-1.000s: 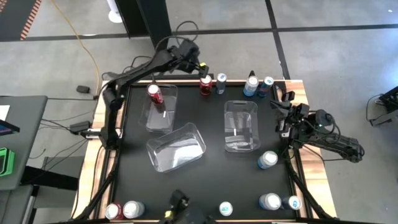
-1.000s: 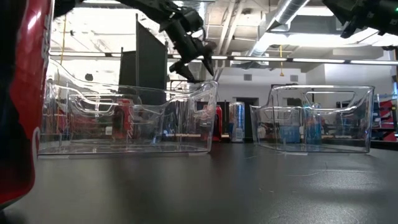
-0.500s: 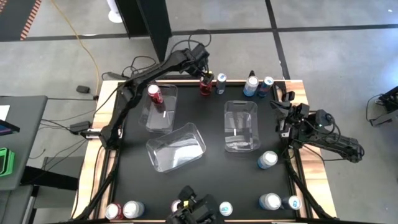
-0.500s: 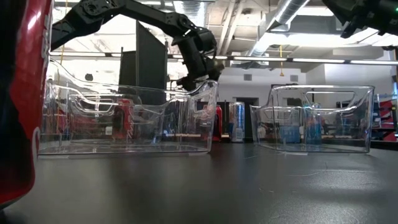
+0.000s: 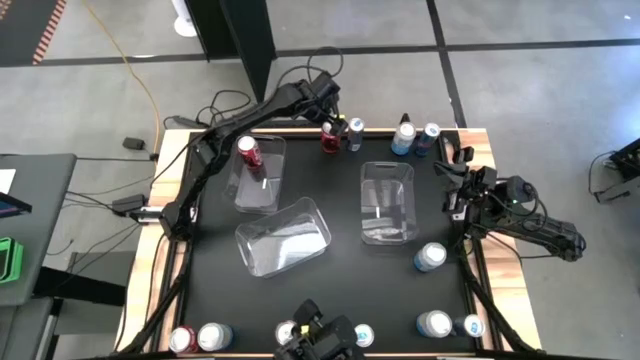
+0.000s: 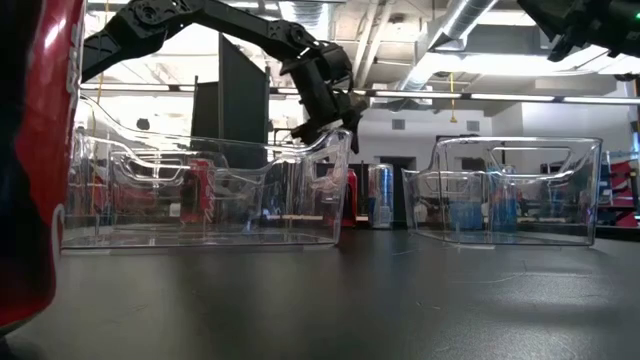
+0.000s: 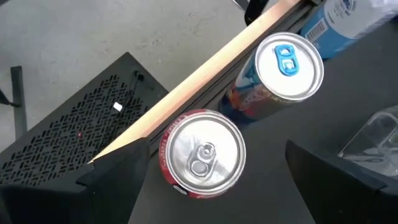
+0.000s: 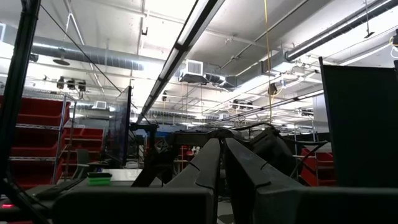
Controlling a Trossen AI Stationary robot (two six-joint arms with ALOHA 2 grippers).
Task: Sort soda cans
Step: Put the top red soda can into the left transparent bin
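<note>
Both arms are matte black, jointed tubes (thin dark cables trailing), ending in blunt black fingers point(image 7: 339, 180).

Three clear bins sit on the black surface point(image 5: 330, 290): the tilted bin point(image 5: 283, 236) lies between the left bin point(image 5: 260, 172) and right bin point(image 5: 387, 202), nearer the former.

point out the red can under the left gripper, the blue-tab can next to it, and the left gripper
red can point(image 7: 203, 154), left wrist view, silver top
blue-tab can point(image 7: 289, 66), left wrist view, silver top
left gripper point(image 5: 327, 108), high view, between fingertips
</note>
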